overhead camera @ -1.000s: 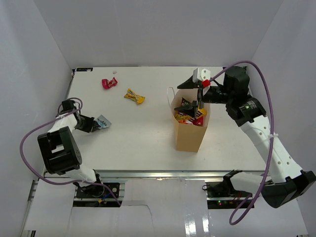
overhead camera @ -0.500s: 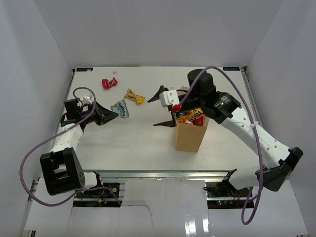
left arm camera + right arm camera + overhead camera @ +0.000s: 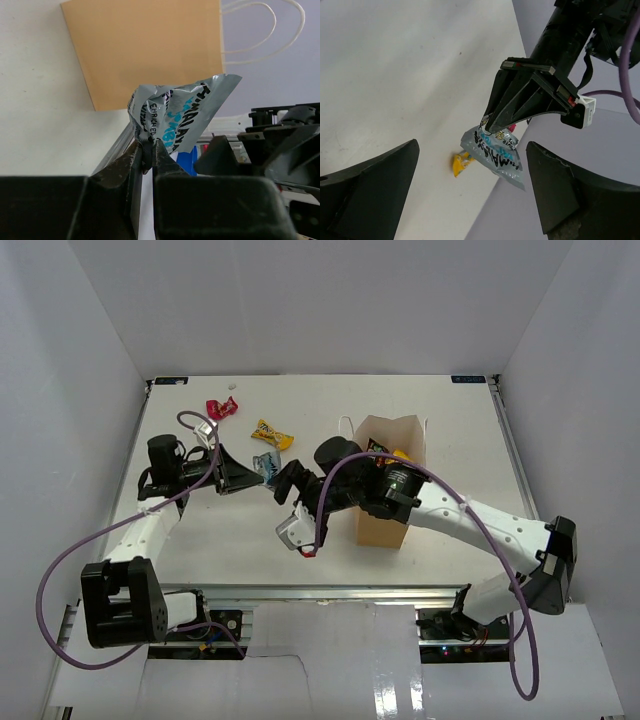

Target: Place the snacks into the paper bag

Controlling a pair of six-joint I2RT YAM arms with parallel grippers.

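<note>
While poised above the worktop (image 3: 460, 430), grips a silver-and-blue foil packet (image 3: 180, 117) with the left end effector (image 3: 147, 155), jaws pressed together on one crumpled corner. Rest of the packet fanned out past the fingertips, toward the paper bag (image 3: 145, 50).

From above: left end effector (image 3: 245, 477) and packet (image 3: 266, 467) to the left of the bag (image 3: 385, 525), near it but apart. Right end effector (image 3: 291, 506) spread wide, gripping nothing, just beside the packet, between it and the bag.

From the right wrist: packet (image 3: 495, 157) hanging from the left fingertips, roughly centred in the gap of the right end effector (image 3: 470, 195), not touching either finger.

Paper bag upright, mouth open, orange and yellow snacks (image 3: 388, 452) showing inside.

Lying on the worktop beyond the left end effector: a yellow packet (image 3: 271, 434) and, farther back, a pink-red packet (image 3: 220, 408), apart from each other.
</note>
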